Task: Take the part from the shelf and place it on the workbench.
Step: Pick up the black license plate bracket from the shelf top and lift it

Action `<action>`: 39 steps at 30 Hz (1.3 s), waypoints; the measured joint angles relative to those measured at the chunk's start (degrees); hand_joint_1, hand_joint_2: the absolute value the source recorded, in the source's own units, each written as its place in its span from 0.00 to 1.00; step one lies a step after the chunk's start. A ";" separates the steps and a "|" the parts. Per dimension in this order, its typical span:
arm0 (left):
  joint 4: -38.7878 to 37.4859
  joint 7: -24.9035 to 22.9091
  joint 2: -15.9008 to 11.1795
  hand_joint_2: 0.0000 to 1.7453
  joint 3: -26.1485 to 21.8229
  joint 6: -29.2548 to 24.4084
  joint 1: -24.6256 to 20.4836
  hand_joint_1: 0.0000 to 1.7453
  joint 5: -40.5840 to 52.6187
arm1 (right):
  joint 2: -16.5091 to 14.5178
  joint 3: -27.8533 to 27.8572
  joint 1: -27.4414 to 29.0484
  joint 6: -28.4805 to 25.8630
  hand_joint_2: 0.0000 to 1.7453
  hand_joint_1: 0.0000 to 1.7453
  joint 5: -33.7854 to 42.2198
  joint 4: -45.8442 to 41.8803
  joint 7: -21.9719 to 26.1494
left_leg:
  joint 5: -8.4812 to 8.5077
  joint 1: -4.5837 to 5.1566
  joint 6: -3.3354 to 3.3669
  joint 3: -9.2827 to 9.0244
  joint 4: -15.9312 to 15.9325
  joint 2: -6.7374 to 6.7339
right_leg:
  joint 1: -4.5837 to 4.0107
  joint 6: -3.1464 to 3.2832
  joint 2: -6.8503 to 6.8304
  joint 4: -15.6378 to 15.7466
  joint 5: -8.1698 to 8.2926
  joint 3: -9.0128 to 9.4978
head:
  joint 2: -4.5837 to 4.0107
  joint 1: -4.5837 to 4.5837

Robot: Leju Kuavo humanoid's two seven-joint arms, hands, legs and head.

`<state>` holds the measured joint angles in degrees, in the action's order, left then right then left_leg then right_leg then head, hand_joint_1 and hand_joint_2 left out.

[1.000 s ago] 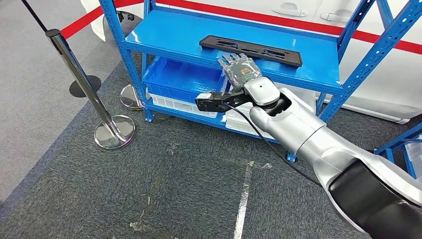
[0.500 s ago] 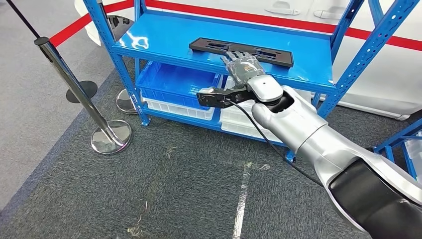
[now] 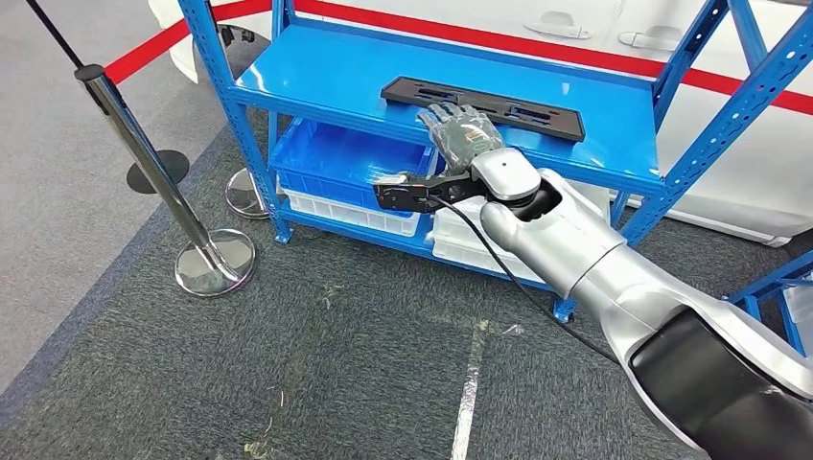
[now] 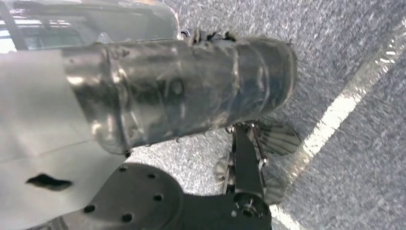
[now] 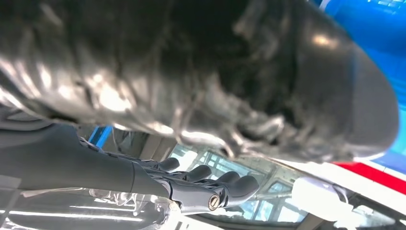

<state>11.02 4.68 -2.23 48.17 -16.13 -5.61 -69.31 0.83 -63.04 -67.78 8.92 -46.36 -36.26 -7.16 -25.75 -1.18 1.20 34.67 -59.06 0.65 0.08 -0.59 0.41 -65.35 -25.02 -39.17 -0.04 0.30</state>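
Lying flat on the top board of the blue shelf (image 3: 326, 67) is the part (image 3: 484, 108), a long black strip with cutouts, set a bit slanted across the right half of the board. The right hand (image 3: 461, 132) reaches in over the board's front edge, palm down, its fingertips on or just over the near edge of the part around the middle; can't tell from the head view if they really touch. Fingers look stretched out and a little apart, nothing held. In the right wrist view the fingers (image 5: 206, 184) lie straight, side by side, under the thick grey thumb cover (image 5: 201, 72). The silver right arm (image 3: 575, 259) comes in from the lower right, with a black wrist camera (image 3: 407, 195) sticking out sideways and a cable (image 3: 508, 278) hanging from it.

The left hand (image 4: 182, 88) shows as a taped grey cover over grey carpet; fingers hidden, so can't tell its state.

Below the top board sits a blue bin (image 3: 345, 158), with white bins (image 3: 350, 213) under it. Left of the shelf stands a chrome post (image 3: 153, 163) on a round base, a second base behind it. Red tape (image 3: 537, 43) runs behind the shelf, white tape (image 3: 467, 393) on the carpet.
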 joint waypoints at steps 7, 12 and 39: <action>0.01 0.16 0.07 0.00 0.00 0.01 -0.06 0.00 -0.09 | 0.00 0.00 -0.53 0.30 0.00 0.00 0.01 -0.21 -0.13 | -1.53 0.18 -1.86 0.40 -1.29 -0.16 | 0.02 1.78 -0.02 7.61 1.47 3.93 | 0.01 0.16; 0.00 0.16 0.07 0.00 0.00 0.00 -0.03 0.00 -0.09 | -0.09 -0.04 -0.39 0.51 0.00 0.00 0.02 -0.26 -0.23 | -5.49 0.06 -2.50 8.25 -14.65 -0.33 | 0.01 2.61 0.00 7.77 0.83 4.85 | 0.00 0.39; 0.00 0.02 0.03 0.00 0.00 -0.30 -0.01 0.00 0.00 | 0.55 -0.06 -0.78 1.19 0.00 0.00 0.64 -1.76 -0.23 | -3.74 0.03 -2.25 1.86 -5.05 -0.35 | 0.29 1.96 0.05 8.13 1.35 4.55 | 0.00 0.27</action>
<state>11.02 4.70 -2.20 48.17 -16.43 -5.62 -69.31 1.38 -63.10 -68.56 10.11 -45.72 -38.02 -7.39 -29.50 -1.15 -1.05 36.53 -64.11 0.30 0.37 1.37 0.46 -57.23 -23.67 -34.62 -0.04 0.57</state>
